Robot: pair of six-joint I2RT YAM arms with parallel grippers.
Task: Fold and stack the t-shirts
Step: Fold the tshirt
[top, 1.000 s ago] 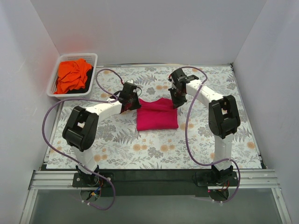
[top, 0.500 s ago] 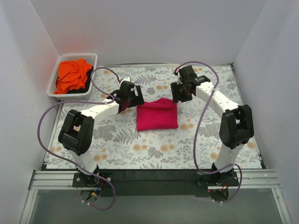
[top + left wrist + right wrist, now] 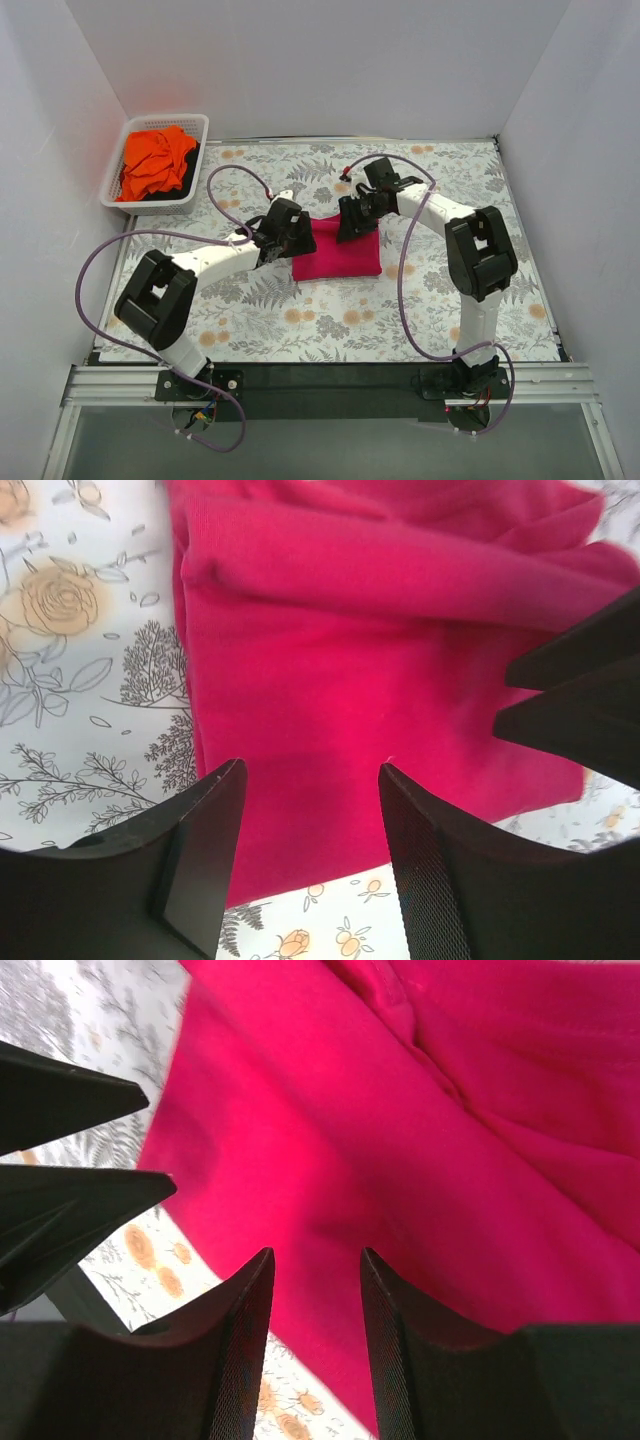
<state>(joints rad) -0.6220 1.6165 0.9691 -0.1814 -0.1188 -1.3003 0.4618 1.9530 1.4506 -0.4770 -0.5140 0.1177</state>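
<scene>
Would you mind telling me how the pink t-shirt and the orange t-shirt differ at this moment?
The pink t-shirt lies folded into a flat rectangle; the orange t-shirt is a crumpled heap. The pink one rests on the table; the orange one sits in the white basket at the far left corner. Both are plain soft cloth.

Both white-and-black arms reach forward and bend inward, wrists tilted down. The black two-finger left gripper (image 3: 290,232) and right gripper (image 3: 352,220) point toward each other, close together, jaws parted and empty.
</scene>
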